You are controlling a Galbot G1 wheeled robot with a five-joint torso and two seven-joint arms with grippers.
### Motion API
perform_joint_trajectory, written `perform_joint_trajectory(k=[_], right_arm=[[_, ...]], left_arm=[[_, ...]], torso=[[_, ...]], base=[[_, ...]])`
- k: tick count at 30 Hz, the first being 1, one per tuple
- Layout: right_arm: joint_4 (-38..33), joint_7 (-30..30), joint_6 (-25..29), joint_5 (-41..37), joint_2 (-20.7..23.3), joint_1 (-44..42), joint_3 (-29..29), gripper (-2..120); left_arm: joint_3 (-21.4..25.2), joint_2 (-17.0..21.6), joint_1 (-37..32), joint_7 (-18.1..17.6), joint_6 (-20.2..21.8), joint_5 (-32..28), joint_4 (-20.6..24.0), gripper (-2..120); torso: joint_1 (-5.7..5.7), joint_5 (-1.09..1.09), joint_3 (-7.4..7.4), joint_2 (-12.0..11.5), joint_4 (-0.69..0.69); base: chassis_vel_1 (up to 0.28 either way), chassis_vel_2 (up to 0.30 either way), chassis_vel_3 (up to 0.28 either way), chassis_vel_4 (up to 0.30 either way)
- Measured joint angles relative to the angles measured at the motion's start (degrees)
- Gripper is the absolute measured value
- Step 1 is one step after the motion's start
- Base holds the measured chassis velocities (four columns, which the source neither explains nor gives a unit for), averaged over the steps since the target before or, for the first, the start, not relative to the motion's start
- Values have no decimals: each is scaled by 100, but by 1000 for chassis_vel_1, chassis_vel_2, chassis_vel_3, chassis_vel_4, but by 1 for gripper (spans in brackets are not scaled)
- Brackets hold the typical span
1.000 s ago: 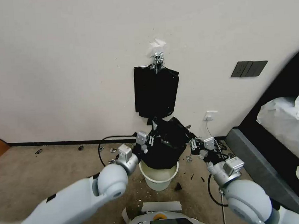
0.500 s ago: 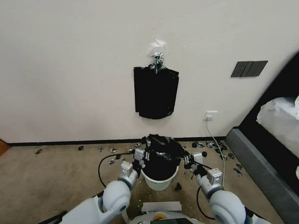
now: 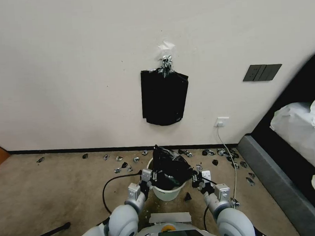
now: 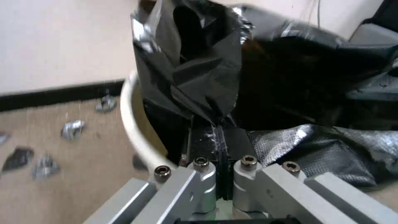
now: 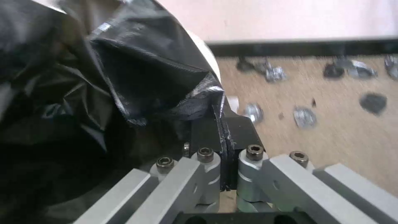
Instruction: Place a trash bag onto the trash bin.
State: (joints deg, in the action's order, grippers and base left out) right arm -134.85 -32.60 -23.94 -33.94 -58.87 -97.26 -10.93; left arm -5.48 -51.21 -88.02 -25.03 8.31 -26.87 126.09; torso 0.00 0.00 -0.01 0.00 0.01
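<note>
Left tool point(image 3: 152, 177) is clamped on the edge of the trash bag point(image 3: 170, 167), its two black fingers point(image 4: 207, 140) pressed together with a fold of glossy film caught between them, just beside the cream rim of the trash bin point(image 3: 168, 193). Right tool point(image 3: 195, 177) is clamped the same way on the opposite edge of the bag point(image 5: 124, 81), its fingers point(image 5: 224, 130) shut on the crinkled plastic right at the bin's rim. Between the two tools the bag sits in the bin's mouth, its body bunched and rising above the rim. Beyond both tools, small black scraps point(image 3: 216, 152) lie scattered on the carpet along the wall, and a flat black bundle of bags point(image 3: 164, 98) hangs on the wall above.
</note>
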Motion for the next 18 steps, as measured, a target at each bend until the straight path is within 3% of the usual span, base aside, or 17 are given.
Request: perform_joint_trajectory(k=[12, 18], right_arm=[[237, -348, -525, -450, -143, 193, 135, 0], [483, -494, -600, -833, -225, 389, 179, 0]], left_arm=[[302, -124, -689, 77, -79, 154, 10, 0], [363, -542, -949, 176, -228, 363, -362, 0]], torso=[[0, 1, 0, 0, -2], [0, 5, 0, 0, -1]], base=[[0, 0, 0, 0], [0, 0, 0, 0]])
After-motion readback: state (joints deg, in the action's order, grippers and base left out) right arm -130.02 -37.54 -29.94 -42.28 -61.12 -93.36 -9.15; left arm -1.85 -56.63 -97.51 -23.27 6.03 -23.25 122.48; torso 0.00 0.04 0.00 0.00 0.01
